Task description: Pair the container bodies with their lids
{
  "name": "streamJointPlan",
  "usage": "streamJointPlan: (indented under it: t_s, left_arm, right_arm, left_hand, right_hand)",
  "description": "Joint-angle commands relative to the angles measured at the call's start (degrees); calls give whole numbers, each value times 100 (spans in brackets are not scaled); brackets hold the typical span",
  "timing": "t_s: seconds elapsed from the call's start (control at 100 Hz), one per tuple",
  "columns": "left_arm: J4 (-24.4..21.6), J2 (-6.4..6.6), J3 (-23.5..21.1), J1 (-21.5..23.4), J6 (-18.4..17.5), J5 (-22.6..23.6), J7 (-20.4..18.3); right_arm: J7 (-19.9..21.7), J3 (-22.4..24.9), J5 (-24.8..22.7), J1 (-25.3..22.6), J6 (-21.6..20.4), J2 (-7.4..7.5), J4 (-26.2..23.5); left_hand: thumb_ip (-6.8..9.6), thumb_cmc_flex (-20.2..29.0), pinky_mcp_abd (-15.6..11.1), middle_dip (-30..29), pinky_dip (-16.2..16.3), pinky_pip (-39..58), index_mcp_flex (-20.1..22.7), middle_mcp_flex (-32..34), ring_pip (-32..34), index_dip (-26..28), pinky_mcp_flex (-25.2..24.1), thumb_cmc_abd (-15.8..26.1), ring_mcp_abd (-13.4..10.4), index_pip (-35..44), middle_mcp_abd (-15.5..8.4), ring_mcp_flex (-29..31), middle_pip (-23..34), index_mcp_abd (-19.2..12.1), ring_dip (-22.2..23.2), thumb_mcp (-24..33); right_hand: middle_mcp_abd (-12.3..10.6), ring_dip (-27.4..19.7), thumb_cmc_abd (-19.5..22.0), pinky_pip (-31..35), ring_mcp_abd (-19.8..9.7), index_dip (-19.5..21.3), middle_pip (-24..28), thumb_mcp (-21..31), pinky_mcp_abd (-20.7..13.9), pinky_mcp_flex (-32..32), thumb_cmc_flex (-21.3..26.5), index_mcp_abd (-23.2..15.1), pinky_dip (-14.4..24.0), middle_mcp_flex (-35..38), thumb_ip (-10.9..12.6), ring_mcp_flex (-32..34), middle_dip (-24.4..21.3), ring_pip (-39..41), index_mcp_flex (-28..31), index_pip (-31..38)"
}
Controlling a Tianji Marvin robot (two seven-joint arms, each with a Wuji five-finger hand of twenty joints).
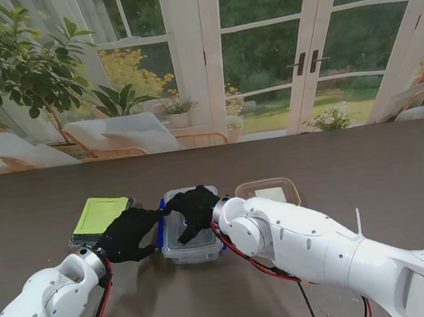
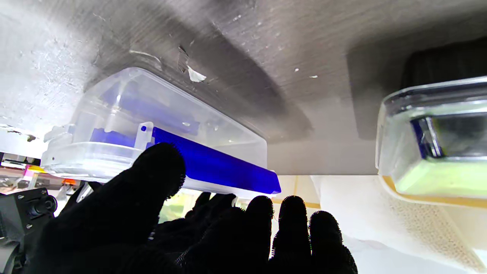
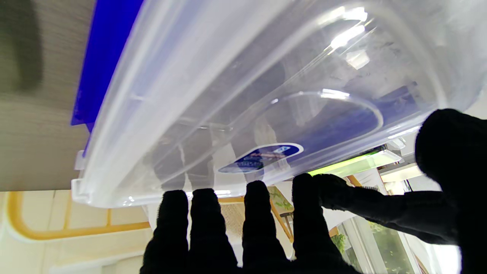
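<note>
Three containers sit in a row on the dark wood table (image 1: 356, 186), mid-depth, within reach of both arms.

Left: green-lidded container (image 1: 101, 217). Lid looks seated on a clear body; the left wrist view shows green under a clear rim. Counted as paired, though I cannot confirm the latches.

Centre: clear box with blue clips (image 1: 192, 235). Clear lid lies on top of the body; a long blue clip runs along its left side. Whether the lid is pressed home or only resting, the pictures do not show. This is the pair being worked now.

Right: shallow brown-rimmed container (image 1: 268, 193), pale contents or lid inside, too small to tell. Untouched; probably still to do.

Left hand (image 1: 130, 233): just left of the clear box, between it and the green one. Fingers loosely curled, tips near the blue clip, nothing in its grasp as far as I can see.

Right hand (image 1: 194, 208): palm down over the far half of the clear lid, fingers spread flat along the lid's far edge, thumb apart. Pressing or steadying, not gripping.

Count: three bodies, two lids certain, third lid doubtful; two hands.

Judgement: roughly midway. One pair done, one being closed, one left.
</note>
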Motion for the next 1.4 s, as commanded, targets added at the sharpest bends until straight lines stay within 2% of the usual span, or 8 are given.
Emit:
streamJointPlan:
  t_s: [0.0,0.04,0.4,0.65,0.81,1.11,1.22,1.39]
  left_arm:
    - [-24,23,-4,-58,-7,43,-62]
    - [-4,20,18,-80,7,35,-46]
    - [280,-46,321,-331,210,-120,311]
    - [256,-30,418,-373,1035,-36,5]
    - [518,-140,555,-670,1348,-739,-110]
    - [815,-318,680,-1302,1447,-2263,-685]
    - [852,-358,734,-1534,1669,-2854,-1078]
    - [1464,-378,1014,-2116,1841,-3235,-1425]
  right_arm:
    - [261,-146,25,-258,-2,13,210]
    - [260,-149,27,-256,-9,10,219]
    - [290,-136,81,-263,-27,15,277]
    - [291,-125,61,-247,-29,30,265]
    - [310,-130,48,-223,-60,42,265]
    - [223,253,-60,-408,103,263,-207]
    - [167,474,-128,-480,244,345,-461]
    - [103,546,-308,-359,258,375,-528]
  left_hand:
    - [209,270,-91,-71,-171,1075,44,50,48,50,-440,177,-29,-17,-84,80,38,35,-94,181]
    - [216,302,-125,-83,-525,1663,-5,33,60,38,-574,189,-60,-30,-88,79,41,47,-119,175]
    - [192,190,-202,-121,-618,1870,-248,-95,29,-10,-623,325,-136,-55,-95,-17,55,132,-212,17]
    - [210,8,855,565,331,3799,896,1359,946,232,-299,418,941,119,544,1158,431,517,633,-182]
    - [215,96,1233,1741,1456,5430,1441,1961,2354,424,446,530,1312,403,628,1926,1156,217,1721,-330]
    - [244,209,1839,3184,2470,6682,2456,3034,4276,600,2174,780,1558,773,746,3339,2198,-302,2645,-647]
    - [299,218,2200,3732,2582,7362,2697,3582,5026,606,3156,964,1611,798,808,4165,2629,-291,2812,-901]
    - [391,162,2325,4437,1896,8348,2822,4142,5897,582,4238,1230,1367,761,735,5096,3146,-306,2695,-1430]
  right_hand:
    - [8,455,68,103,-497,18,255,-141,-96,84,62,35,9,155,19,789,107,1187,-129,31]
    - [6,456,71,104,-504,18,257,-144,-92,87,58,33,10,160,18,796,108,1190,-127,32]
    - [-2,456,92,101,-508,17,259,-167,-95,86,62,38,14,154,23,791,109,1193,-121,40]
    - [2,458,97,105,-513,14,264,-172,-94,97,60,45,18,163,25,802,110,1201,-119,38]
    - [-2,459,111,109,-530,12,266,-179,-91,104,57,31,21,180,27,814,111,1206,-117,35]
    - [-7,457,147,142,-482,7,272,-215,-74,146,40,15,30,191,34,822,114,1210,-137,29]
    - [5,457,111,161,-457,6,277,-197,-55,169,40,4,31,219,36,839,114,1212,-132,30]
    - [3,451,134,172,-455,3,265,-201,-49,171,4,-9,25,242,28,840,108,1197,-115,26]
